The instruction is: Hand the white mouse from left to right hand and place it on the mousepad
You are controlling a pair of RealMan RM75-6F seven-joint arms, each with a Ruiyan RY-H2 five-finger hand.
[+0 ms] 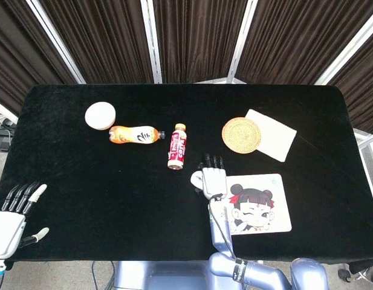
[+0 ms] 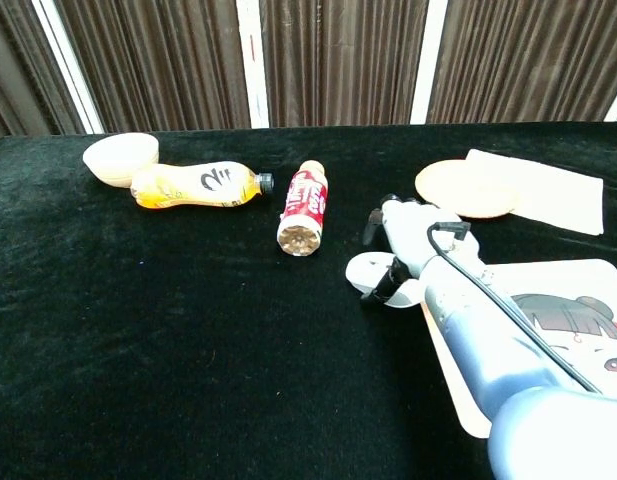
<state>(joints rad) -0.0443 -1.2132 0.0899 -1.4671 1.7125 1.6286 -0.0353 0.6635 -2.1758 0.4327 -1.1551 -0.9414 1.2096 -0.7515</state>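
My right hand (image 1: 213, 180) grips the white mouse (image 1: 197, 179) just above the black table, at the left edge of the cartoon-girl mousepad (image 1: 277, 182). In the chest view the mouse (image 2: 370, 271) shows under the right hand (image 2: 413, 245), with the thumb curled around its side and the mousepad (image 2: 578, 281) just to the right. My left hand (image 1: 11, 219) hangs off the table's front left corner, fingers spread, holding nothing. It is absent from the chest view.
A small red bottle (image 1: 176, 147) lies just beyond the right hand. An orange bottle (image 1: 133, 135) and a white bowl (image 1: 100, 115) sit at the back left. A wicker coaster (image 1: 241, 135) overlaps a white napkin (image 1: 274, 134) at the back right.
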